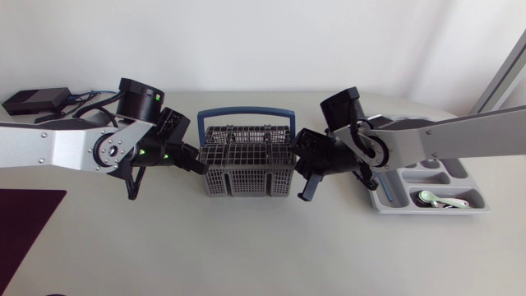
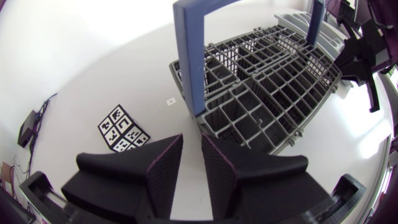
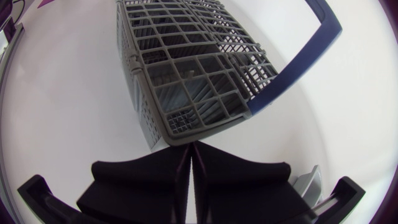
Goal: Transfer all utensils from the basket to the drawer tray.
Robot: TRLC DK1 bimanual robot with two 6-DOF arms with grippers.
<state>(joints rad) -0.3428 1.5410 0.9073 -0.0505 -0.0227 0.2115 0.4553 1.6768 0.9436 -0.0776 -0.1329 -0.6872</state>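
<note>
Left gripper has its fingers apart with nothing between them, and the blue-handled grey basket sits right ahead of it, close to the tips. Right gripper is pretty much pinched closed on nothing, parked at the basket's opposite side with its tips just about at a basket corner. Drawer tray is back behind the right gripper, partly under that arm, with a pale green spoon lying in one compartment.
</note>
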